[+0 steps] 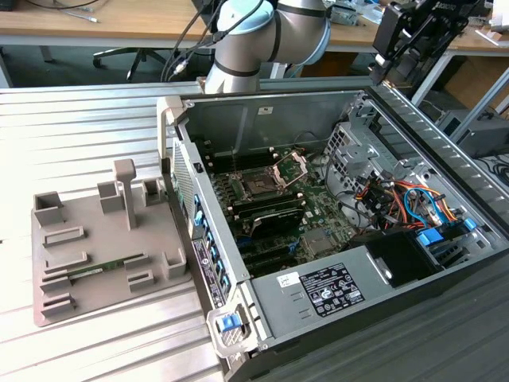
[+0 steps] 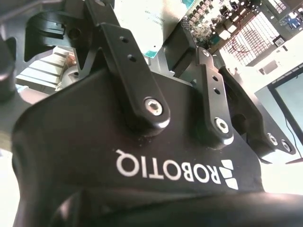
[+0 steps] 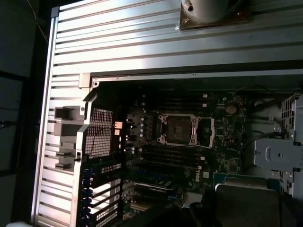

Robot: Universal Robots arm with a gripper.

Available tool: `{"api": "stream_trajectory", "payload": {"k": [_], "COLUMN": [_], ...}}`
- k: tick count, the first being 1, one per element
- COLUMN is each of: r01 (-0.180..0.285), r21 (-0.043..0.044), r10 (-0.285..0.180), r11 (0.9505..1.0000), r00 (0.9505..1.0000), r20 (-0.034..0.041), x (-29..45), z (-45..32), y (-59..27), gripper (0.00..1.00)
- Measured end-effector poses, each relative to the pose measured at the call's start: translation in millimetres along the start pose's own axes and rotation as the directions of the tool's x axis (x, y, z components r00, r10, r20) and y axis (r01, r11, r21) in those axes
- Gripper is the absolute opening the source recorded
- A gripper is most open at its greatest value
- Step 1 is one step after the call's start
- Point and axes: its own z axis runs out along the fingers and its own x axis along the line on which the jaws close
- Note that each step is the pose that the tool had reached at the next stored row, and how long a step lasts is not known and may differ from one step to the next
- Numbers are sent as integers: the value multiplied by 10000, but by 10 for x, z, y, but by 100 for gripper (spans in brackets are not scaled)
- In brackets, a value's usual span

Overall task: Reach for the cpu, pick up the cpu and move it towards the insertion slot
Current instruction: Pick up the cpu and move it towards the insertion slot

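An open computer case [image 1: 262, 107] is lying on the ribbed table [image 1: 79, 127], holding the insertion slot [image 1: 259, 188], its frame raised. The gripper [image 1: 398, 40] is hanging above the case's far corner; its jaws are partly open. A grey fixture tray [image 1: 60, 294] is holding a green memory stick [image 1: 94, 270].

The counter [image 1: 95, 111] is ribbed, satin-bright metal. The grey tray [image 1: 95, 255] looks like matt plastic. The slot [image 1: 260, 188] has a shiny metal frame, and the claw [image 2: 161, 71] has smooth, semi-matt black links.
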Motion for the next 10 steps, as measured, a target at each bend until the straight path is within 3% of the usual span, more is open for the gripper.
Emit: {"api": "stream_trajectory", "payload": {"k": [10], "r01": [-275], "r21": [-15], "r10": [275], "r11": [9996], "r00": [9996], "r20": [16], "x": [214], "z": [40], "y": [50], "gripper": [55]}}
